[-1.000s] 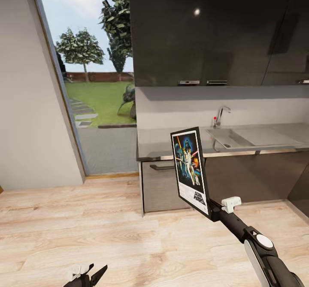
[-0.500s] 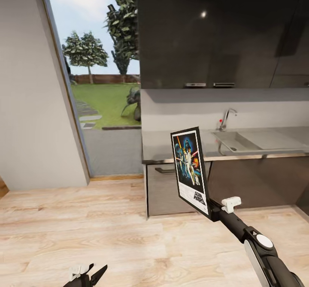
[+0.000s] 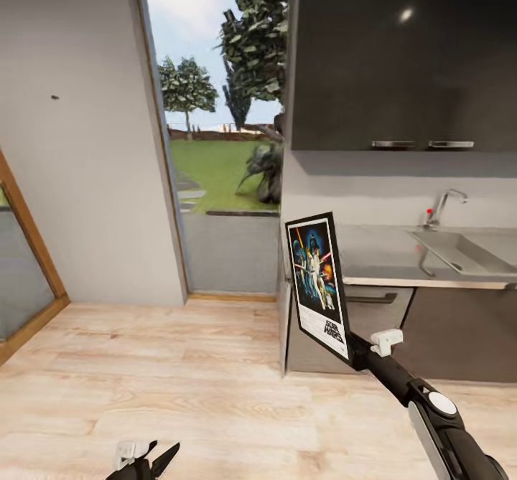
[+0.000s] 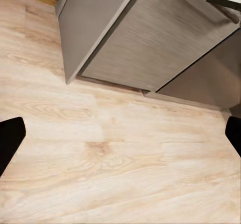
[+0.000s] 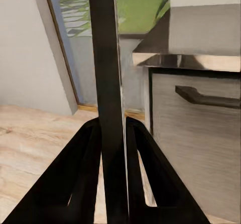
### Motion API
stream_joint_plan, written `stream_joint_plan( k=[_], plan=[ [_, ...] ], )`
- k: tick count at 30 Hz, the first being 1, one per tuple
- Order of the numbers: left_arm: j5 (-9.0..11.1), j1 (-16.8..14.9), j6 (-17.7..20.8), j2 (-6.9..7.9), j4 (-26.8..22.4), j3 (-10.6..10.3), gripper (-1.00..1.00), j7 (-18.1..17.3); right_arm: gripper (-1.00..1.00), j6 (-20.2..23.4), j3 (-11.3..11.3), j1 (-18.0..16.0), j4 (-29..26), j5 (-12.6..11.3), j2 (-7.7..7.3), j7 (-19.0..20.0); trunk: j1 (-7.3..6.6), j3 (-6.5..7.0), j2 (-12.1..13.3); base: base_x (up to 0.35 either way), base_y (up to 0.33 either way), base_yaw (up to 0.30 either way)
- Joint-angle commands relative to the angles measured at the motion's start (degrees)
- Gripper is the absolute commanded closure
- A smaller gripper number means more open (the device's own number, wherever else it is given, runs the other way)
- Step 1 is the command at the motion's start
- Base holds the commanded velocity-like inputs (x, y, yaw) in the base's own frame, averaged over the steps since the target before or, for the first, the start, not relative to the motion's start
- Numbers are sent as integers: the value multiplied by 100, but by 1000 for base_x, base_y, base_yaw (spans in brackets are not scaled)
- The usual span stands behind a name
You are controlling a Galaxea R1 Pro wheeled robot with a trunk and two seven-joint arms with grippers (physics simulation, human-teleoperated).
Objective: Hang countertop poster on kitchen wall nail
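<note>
pickup: done, poster point(image 3: 319, 285) off countertop point(image 3: 402, 259) | right gripper point(image 5: 114, 148) clamped on poster's lower edge | left gripper point(image 4: 120, 133) spread, empty | outstanding: hang on wall nail point(image 3: 54, 97)

Head cam looks forward-down at the pale wood plank floor point(image 3: 179, 365); left wrist cam hovers well above it, dark grey cabinet fronts point(image 4: 150, 38) at 12 o'clock, shared too.

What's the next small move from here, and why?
Probably keep turning the base left and roll toward the grey wall. The right hand is shut on the poster, held upright and clear of the countertop, so the pickup is done. The wall nail shows as a dot high on the wall left of the window, well off from the poster.
</note>
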Motion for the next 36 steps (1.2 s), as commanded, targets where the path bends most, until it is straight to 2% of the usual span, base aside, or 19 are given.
stream_joint_plan(
  k=[1,21,36],
  plan=[
    [61,-11,-18,2,-7,-49,-100,-13,100,24,-10,-4,-2,-65,0,47,5,-13,-12,146,272,282],
    [61,-11,-18,11,-7,-49,-100,-13,100,24,-8,-4,-2,-65,5,43,5,-13,-12,146,273,276],
    [61,-11,-18,7,-7,-49,-100,-13,100,33,-3,-4,5,-66,2,49,5,-13,-12,144,276,30]
  ],
)
